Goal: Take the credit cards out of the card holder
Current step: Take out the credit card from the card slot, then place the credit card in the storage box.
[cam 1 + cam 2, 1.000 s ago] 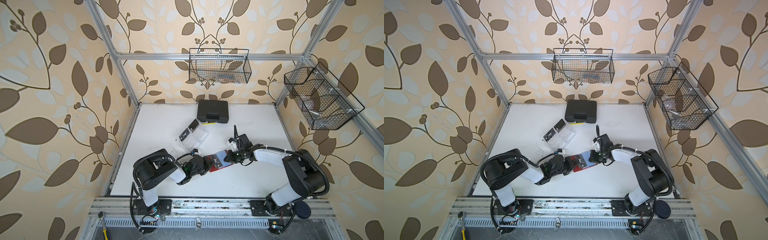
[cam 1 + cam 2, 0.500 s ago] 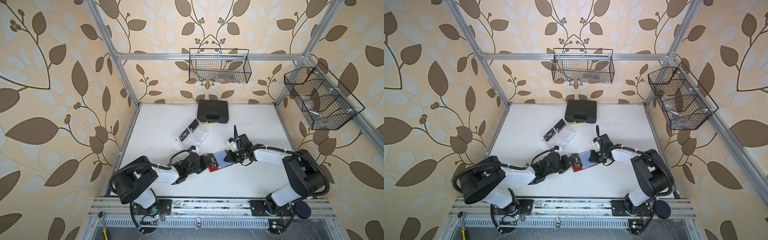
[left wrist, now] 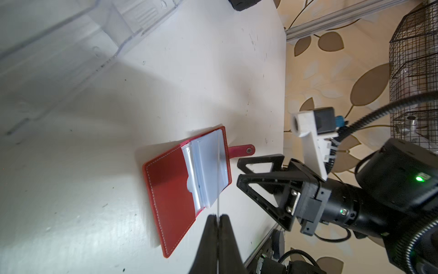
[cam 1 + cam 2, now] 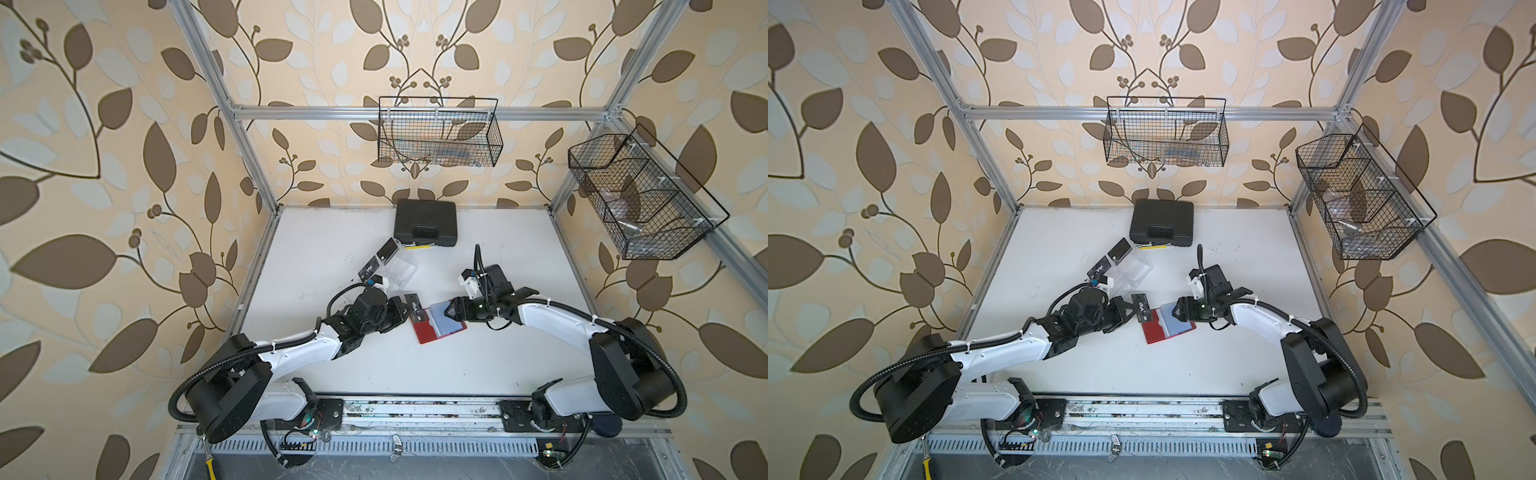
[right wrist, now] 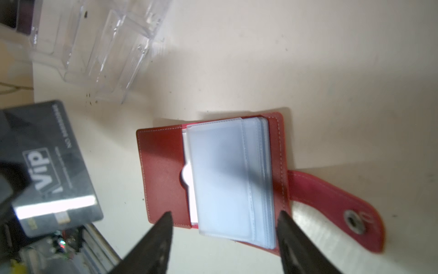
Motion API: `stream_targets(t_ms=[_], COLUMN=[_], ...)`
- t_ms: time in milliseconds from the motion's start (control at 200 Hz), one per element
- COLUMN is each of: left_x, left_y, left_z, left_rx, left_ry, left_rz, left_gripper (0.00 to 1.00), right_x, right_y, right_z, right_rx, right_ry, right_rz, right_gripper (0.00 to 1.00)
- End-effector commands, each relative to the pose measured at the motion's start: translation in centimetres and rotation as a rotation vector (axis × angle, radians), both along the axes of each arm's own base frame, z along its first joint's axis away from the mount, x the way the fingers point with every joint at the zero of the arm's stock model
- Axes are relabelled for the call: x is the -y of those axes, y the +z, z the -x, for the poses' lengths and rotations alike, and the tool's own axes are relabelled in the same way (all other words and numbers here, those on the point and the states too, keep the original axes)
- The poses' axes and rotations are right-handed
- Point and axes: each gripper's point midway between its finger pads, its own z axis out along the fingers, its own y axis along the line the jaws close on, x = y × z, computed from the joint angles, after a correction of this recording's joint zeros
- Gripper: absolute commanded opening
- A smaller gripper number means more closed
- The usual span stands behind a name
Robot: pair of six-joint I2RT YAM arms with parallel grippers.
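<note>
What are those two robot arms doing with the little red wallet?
They are emptying it of cards. The left tool is pinched shut on a black Vip card, held just off the open red card holder. The right tool is open, jaws either side of the holder's plastic sleeves. Two more black cards sit at the clear tray.

The card holder [image 5: 163, 170] has a smooth red leather-like cover with a soft sheen and pale stitching, frosted translucent plastic sleeves [image 5: 220, 178], and a shiny metal snap [image 5: 353, 221] on its strap. The credit card [image 5: 57, 166] is dark glossy plastic catching a bright band of glare, and the tray [image 5: 99, 47] is clear glossy plastic. The table [image 5: 308, 59] is matt white, flecked with small dark marks, and the case [image 4: 424, 222] is matt black moulded plastic.
</note>
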Motion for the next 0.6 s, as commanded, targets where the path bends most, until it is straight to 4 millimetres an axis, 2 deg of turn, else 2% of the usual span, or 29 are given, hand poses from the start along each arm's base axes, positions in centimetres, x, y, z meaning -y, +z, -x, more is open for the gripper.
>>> stream_targets(t_ms=[0,80,310,595], left_x=[-0.1,-0.5,-1.6,-3.3], left_y=[2.5,3.4,6.0,8.5], left_z=[-0.3,-0.5,-1.6,-2.9], left_rx=[0.060,0.075,0.129,0.177], left_ry=[-0.052,-0.067,-0.115,-0.166], left_rz=[-0.010,-0.026,-0.095,-0.253], left_gripper=[0.00,0.00,0.00,0.00], right_x=[-0.1,-0.4,-0.6,-0.3], right_y=[2.1,3.1,5.0,5.3], right_z=[-0.5,-0.5,-0.7,-0.2], right_rx=[0.081,0.110,0.167,0.172], right_ry=[0.026,0.039,0.037,0.044], right_rz=[0.001,-0.030,-0.061,-0.050], right_gripper=[0.86,1.00,1.00,1.00])
